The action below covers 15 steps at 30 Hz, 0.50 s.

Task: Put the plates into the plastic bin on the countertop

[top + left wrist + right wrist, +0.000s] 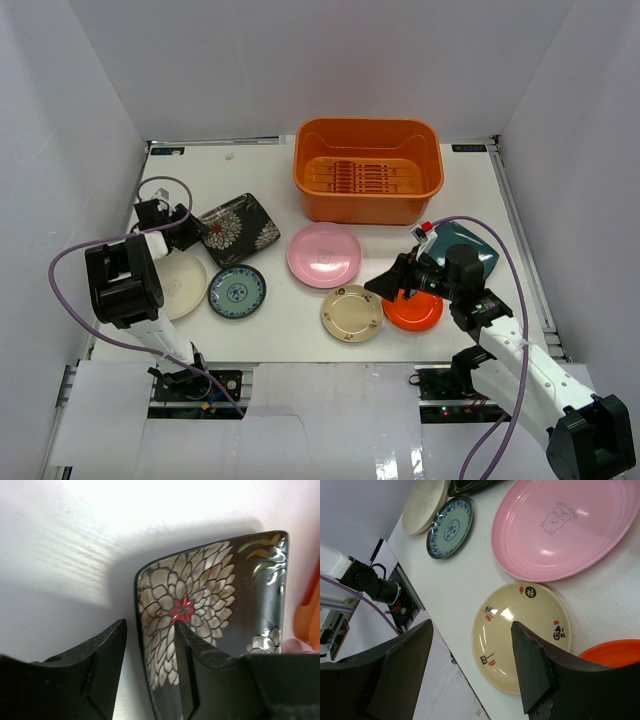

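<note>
Black gloss with white chrysanthemum petals and a red centre: the square floral plate point(238, 228) point(210, 595) lies flat on the table's point(290, 300) left side, well apart from the smooth orange plastic bin point(365, 208) at the back. The left arm is folded low, and its pincer point(192, 228) point(150, 625) straddles the plate's rim, one finger over the glaze and one over bare table. A gap shows between them and nothing is gripped. The right arm reaches inward with its pincer point(385, 287) point(472, 627) spread wide and empty above the round cream-gold plate point(352, 312) point(520, 630).

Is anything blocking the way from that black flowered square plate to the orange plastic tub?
Nothing visible. Only bare white countertop lies between the black floral square plate and the orange plastic bin; the round pink plate sits to one side, off that line.
</note>
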Each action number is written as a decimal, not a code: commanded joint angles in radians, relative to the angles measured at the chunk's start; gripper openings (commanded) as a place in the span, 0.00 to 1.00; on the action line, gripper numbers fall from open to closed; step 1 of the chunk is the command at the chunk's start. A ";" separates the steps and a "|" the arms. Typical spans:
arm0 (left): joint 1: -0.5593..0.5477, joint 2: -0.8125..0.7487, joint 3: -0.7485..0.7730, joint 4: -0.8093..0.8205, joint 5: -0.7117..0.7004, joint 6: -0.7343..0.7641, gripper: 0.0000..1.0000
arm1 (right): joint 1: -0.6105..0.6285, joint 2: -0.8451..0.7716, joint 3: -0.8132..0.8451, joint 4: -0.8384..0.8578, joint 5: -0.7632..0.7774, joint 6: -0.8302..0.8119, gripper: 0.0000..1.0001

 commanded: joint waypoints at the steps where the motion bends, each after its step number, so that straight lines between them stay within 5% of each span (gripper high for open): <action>1: 0.000 0.040 0.004 -0.003 0.044 0.000 0.51 | 0.008 -0.010 -0.002 0.033 0.016 -0.002 0.70; 6: 0.000 0.066 0.009 0.034 0.090 -0.040 0.40 | 0.011 0.010 -0.002 0.046 0.028 0.007 0.70; 15: 0.000 0.057 0.024 0.043 0.104 -0.081 0.00 | 0.022 0.063 0.042 0.074 0.042 0.012 0.70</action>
